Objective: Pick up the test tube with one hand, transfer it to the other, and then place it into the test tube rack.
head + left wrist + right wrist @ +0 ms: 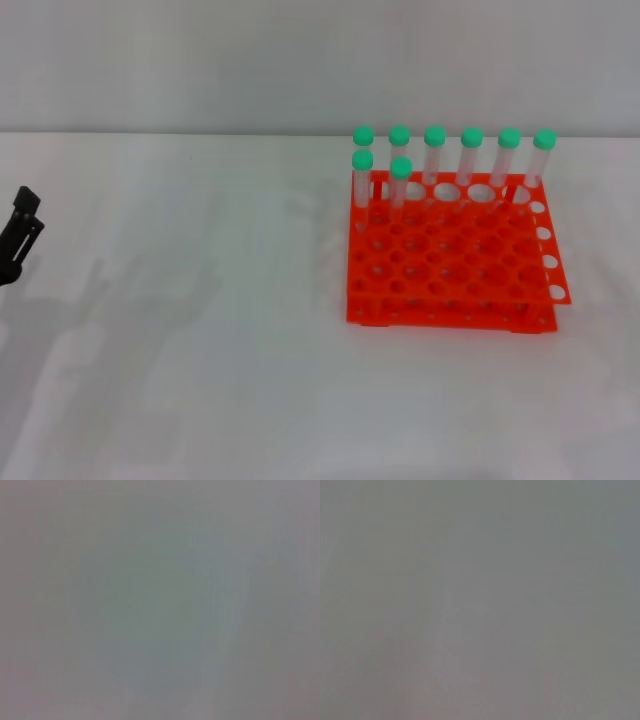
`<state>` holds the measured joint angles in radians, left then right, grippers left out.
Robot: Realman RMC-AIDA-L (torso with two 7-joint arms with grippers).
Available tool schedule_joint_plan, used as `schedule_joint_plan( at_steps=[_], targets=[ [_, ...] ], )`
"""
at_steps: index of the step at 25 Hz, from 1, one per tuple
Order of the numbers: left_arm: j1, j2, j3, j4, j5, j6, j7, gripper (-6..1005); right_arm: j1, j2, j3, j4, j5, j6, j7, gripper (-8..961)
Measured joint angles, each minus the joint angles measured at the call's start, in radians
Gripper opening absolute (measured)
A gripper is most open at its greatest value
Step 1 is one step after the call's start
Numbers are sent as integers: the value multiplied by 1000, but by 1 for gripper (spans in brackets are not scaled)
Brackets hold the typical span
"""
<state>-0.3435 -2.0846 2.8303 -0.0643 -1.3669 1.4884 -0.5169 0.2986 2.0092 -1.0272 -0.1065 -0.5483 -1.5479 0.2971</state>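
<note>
The rack (455, 262) sits on the white table (200, 350), right of centre in the head view, its long side running roughly left to right and its near edge slightly skewed. It has 2 orange-red tiers with a grid of round holes.

8 green-capped tubes (470, 158) stand upright in it. 6 fill the far row, spaced across its width from the left corner to the right corner. 2 more stand in the next row toward the robot, at the left end: 1 in the corner hole (362, 178) and 1 a hole or so to its right (401, 186). All the other holes show open. No tube lies on the table or is held; which of the 8 is the task's tube cannot be told.

The left gripper (20, 235) shows only as a black linkage piece at the left edge of the head view, well apart from the rack, above the table. Whether it is wide or narrow cannot be told.

Both wrist views show only a plain grey surface.
</note>
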Motion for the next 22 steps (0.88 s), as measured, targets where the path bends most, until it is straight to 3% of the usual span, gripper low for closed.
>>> schedule_joint_plan(
  at_steps=[9, 17, 22],
  targets=[
    [-21, 0, 0, 48, -59, -2, 54, 885, 7, -1, 2, 22, 153, 57, -50, 872],
    [-43, -1, 0, 98, -93, -4, 185, 885, 9, -17, 2, 14, 170, 98, -54, 872],
    [-55, 0, 0, 101, -102, -28, 213, 885, 2, -13, 3, 12, 210, 101, -84, 872]
  ],
)
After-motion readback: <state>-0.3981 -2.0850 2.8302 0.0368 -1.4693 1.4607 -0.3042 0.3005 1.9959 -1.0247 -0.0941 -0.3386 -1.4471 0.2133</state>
